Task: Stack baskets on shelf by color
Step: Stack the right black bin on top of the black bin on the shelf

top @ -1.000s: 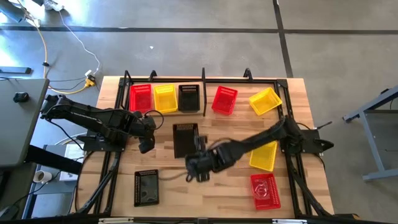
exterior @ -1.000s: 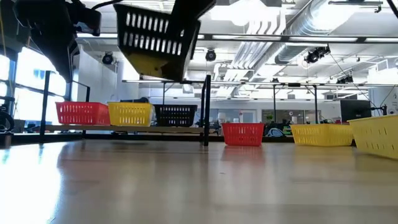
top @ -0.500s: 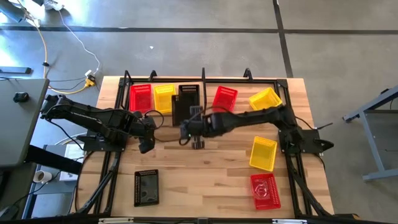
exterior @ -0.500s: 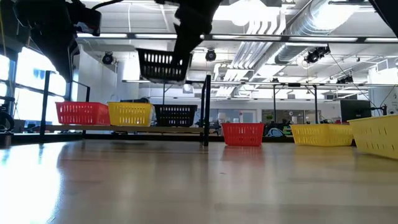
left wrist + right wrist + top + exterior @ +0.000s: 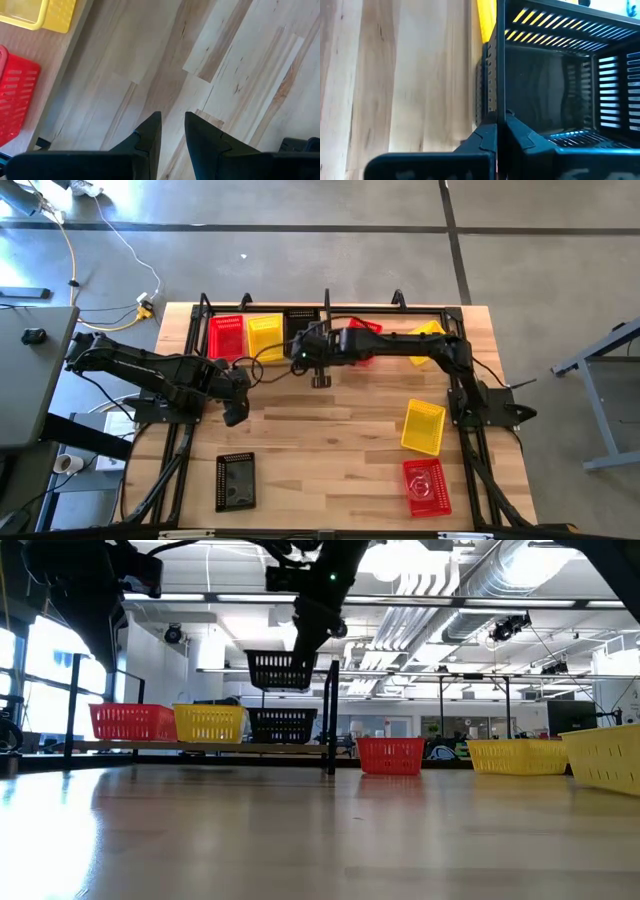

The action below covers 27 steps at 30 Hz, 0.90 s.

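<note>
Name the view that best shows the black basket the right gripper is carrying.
Low view: the carried black basket hangs clear above the black shelf basket. Right wrist view shows its wall pinched by the right gripper. High view mostly hides it.

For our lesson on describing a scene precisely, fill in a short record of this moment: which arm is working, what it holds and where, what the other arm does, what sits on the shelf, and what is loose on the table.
Working arm: right gripper, shut on a black basket
Held basket position: in the air above the black basket on the shelf, not touching it
Waiting arm: left gripper, over bare tabletop, holding nothing
Shelf left bay: red basket, yellow basket, black one
Loose on table: black basket, two yellow baskets, two red baskets
</note>
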Tool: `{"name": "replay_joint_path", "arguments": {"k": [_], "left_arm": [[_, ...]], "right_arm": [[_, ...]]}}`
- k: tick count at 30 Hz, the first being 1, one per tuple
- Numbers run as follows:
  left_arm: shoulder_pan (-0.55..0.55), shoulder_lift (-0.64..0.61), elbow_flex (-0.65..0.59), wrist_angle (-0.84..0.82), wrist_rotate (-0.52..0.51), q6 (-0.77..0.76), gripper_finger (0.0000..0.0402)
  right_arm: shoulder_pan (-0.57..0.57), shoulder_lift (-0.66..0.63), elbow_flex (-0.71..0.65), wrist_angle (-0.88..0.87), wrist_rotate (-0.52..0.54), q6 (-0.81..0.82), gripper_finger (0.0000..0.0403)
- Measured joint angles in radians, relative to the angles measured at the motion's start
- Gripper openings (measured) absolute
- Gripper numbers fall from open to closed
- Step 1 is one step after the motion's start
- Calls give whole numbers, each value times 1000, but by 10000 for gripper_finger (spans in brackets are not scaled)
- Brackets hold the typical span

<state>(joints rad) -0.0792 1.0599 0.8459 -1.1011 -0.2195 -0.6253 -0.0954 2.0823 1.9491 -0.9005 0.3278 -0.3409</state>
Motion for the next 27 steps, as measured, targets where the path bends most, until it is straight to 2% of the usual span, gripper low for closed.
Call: {"name": "replay_joint_path", "arguments": {"k": [13, 27], "left_arm": [[0, 0, 0, 0, 0, 33, 77], [0, 0, 0, 0, 0, 34, 77]], "right_arm": [[-92, 1, 0, 41, -139, -38, 0], [-89, 1, 0, 1, -183, -16, 0]]}}
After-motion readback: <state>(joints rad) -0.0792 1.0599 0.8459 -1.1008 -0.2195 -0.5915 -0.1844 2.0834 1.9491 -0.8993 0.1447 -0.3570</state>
